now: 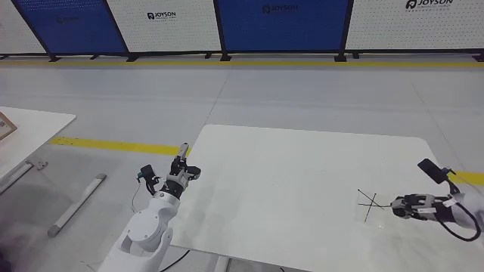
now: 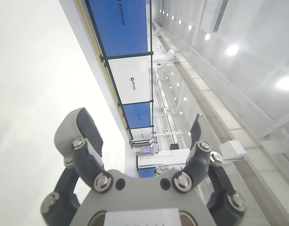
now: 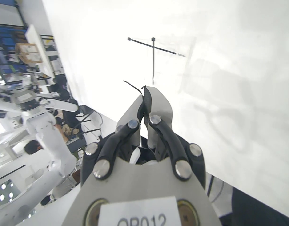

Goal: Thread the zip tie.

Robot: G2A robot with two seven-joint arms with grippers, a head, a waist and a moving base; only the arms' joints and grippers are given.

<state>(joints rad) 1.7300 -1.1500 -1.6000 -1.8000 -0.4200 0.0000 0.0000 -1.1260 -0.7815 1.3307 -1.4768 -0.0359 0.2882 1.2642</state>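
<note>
The right gripper (image 1: 395, 205) sits at the right edge of the desk (image 1: 287, 196), reaching inward over the white top. In the right wrist view the right gripper (image 3: 143, 90) is clamped tight, its fingers (image 3: 148, 101) pressed together on a thin black strip (image 3: 132, 86). The strip looks like the tail of a zip tie, and its free end curls out from the tips to one side.

Just beyond those tips two more zip ties (image 1: 369, 202) lie flat on the desk near its right edge, crossed over one another. One zip tie (image 3: 153, 59) points straight away from the gripper, its head at the far end and its tail end just beside the fingertips. I cannot tell whether that tail touches them. The other zip tie (image 3: 144, 43) runs across it close to the head.

The left gripper (image 1: 182, 153) is well apart from all this, at the left edge of the desk near the far left corner. Seen from its own wrist, the left gripper (image 2: 141, 116) is spread wide with nothing between the fingers (image 2: 89, 128).

Blue and white panels (image 1: 283, 7) stand behind a yellow floor line (image 1: 113, 145).
</note>
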